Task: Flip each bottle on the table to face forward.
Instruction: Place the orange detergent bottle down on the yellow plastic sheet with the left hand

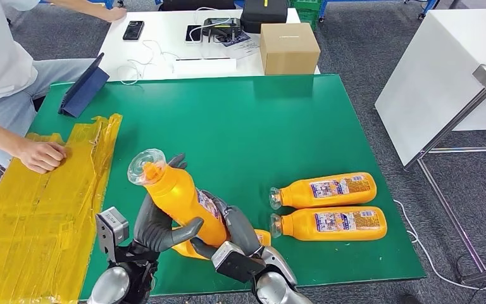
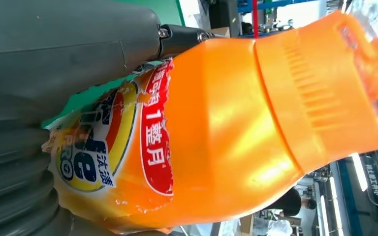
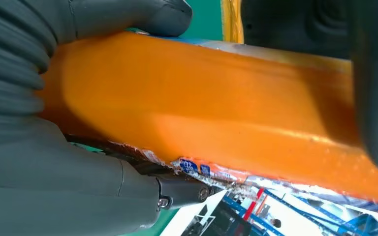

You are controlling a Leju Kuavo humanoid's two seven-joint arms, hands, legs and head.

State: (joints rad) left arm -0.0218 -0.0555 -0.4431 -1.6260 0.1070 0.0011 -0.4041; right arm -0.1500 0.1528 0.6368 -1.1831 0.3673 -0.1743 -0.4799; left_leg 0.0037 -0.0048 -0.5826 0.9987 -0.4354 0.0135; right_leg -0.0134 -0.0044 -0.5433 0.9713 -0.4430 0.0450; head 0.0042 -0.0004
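Observation:
An orange bottle (image 1: 180, 196) with a clear cap is lifted off the green table (image 1: 259, 120) near its front edge, tilted with the cap up and to the left. My left hand (image 1: 158, 229) is open around its upper body from the left, and my right hand (image 1: 243, 234) holds it from the right. The left wrist view shows the bottle (image 2: 216, 128) with its red and yellow label against my left hand (image 2: 54, 59). In the right wrist view my right hand (image 3: 39, 162) wraps the bottle (image 3: 202, 108). Two more orange bottles (image 1: 326, 190) (image 1: 332, 223) lie side by side on the right, caps pointing left. Another orange piece (image 1: 262, 237) lies under my hands.
A person sits at the left with a hand (image 1: 41, 155) on a yellow taped sheet (image 1: 38, 209) covering the table's left end. A blue tablet case (image 1: 82, 88) stands at the far left corner. A cardboard box (image 1: 288, 47) sits on the white table behind.

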